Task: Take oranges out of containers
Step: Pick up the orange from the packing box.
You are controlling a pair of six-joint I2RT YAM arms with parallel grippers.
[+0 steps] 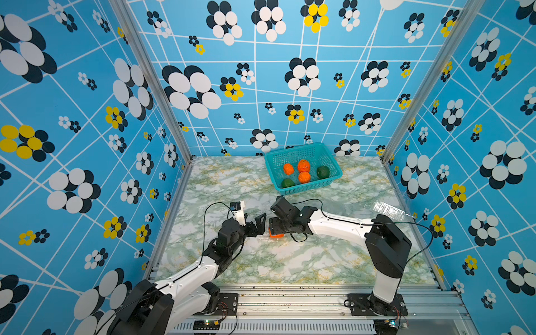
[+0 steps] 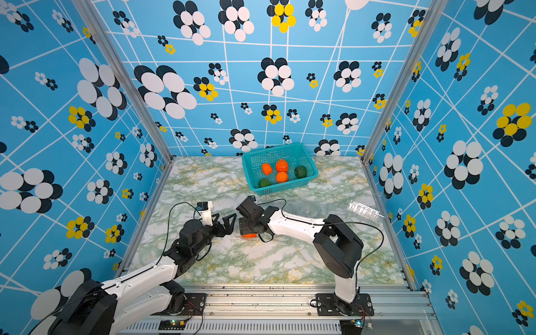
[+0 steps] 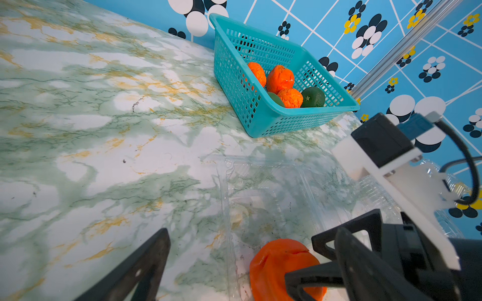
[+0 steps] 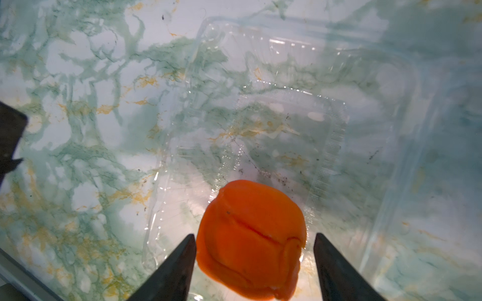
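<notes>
One orange (image 4: 250, 242) lies at one end of an open clear container (image 4: 287, 109) in the middle of the table; it also shows as an orange (image 1: 275, 234) under the right arm in both top views. My right gripper (image 4: 254, 235) straddles it, jaws open, with a gap on one side. My left gripper (image 1: 256, 224) hovers just left of the container (image 3: 260, 182), wide open and holding nothing. Three more oranges (image 1: 303, 166) sit in the teal basket.
The teal mesh basket (image 1: 293, 146) stands at the back of the table and also holds two green fruits (image 1: 322, 171). Another clear container (image 1: 388, 210) lies by the right wall. The two grippers are almost touching.
</notes>
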